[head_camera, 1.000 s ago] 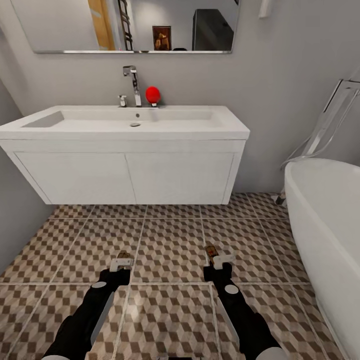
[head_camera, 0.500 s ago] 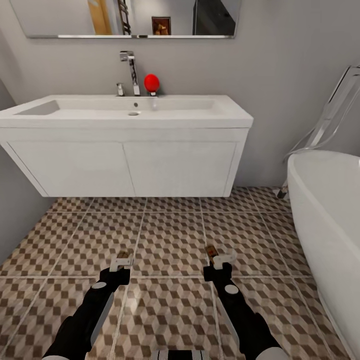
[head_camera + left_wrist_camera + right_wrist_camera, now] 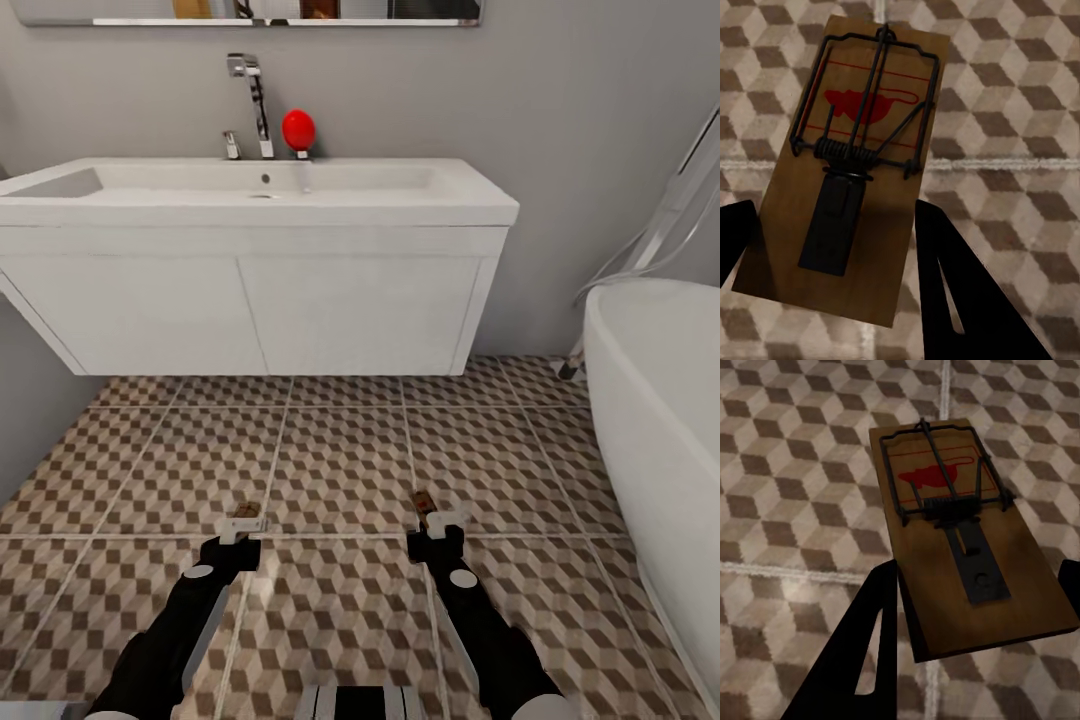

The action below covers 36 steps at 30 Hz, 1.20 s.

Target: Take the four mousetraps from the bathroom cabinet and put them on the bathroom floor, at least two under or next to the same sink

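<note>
Head view: the mirror (image 3: 250,12) is cut by the top edge; only its lower strip shows. The bathtub (image 3: 660,400) is cut by the right edge. The sink (image 3: 250,290) loses its left end at the frame edge. Each mousetrap (image 3: 244,515) (image 3: 422,503) is mostly covered by its gripper and too small to read. Left wrist view: the jaws are cropped, so contact with the board cannot be confirmed.
</note>
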### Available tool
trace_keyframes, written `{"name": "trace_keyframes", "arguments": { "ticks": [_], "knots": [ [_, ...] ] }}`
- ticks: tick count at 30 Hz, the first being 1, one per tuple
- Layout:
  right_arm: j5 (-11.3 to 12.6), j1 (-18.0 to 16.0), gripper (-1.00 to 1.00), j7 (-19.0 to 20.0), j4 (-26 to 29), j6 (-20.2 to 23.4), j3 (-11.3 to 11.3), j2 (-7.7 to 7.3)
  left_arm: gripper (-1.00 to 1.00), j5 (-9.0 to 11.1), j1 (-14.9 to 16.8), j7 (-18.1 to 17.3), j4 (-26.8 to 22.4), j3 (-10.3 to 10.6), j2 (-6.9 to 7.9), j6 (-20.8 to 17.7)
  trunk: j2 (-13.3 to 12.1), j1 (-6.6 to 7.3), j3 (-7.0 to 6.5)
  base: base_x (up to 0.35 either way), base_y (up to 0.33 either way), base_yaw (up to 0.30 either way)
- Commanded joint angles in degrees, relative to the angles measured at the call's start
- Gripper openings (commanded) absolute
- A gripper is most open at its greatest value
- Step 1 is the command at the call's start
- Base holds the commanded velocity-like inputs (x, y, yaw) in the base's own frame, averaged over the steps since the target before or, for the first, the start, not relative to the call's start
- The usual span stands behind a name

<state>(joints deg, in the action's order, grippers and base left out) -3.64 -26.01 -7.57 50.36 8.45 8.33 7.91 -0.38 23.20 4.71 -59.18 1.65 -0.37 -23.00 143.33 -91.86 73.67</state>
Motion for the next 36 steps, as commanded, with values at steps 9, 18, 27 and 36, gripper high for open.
{"name": "trace_keyframes", "arguments": {
  "ticks": [9,18,27,36],
  "knots": [
    [0.04,0.00,-1.00,-0.16,0.00,-0.01,0.02,0.02,-1.00,-0.23,0.00,0.12,0.03,0.02,0.02,-0.02,0.13,-0.23,2.80,0.000,0.000,0.000],
    [0.04,0.00,-1.00,-0.15,0.00,-0.01,0.02,0.01,-1.00,-0.23,0.00,0.12,0.71,0.02,-0.14,0.06,0.25,-0.46,5.60,0.000,0.000,0.000],
    [0.04,0.00,-1.00,-0.16,0.00,-0.01,0.02,0.04,-1.00,-0.23,0.00,0.12,0.74,0.02,-0.15,0.06,0.37,-0.69,8.39,0.000,0.000,0.000],
    [0.04,0.00,-1.00,-0.15,0.00,-0.01,0.02,0.02,-1.00,-0.23,0.00,0.12,0.82,0.02,-0.15,0.06,0.49,-0.92,11.18,0.000,0.000,0.000]
  ]
}}
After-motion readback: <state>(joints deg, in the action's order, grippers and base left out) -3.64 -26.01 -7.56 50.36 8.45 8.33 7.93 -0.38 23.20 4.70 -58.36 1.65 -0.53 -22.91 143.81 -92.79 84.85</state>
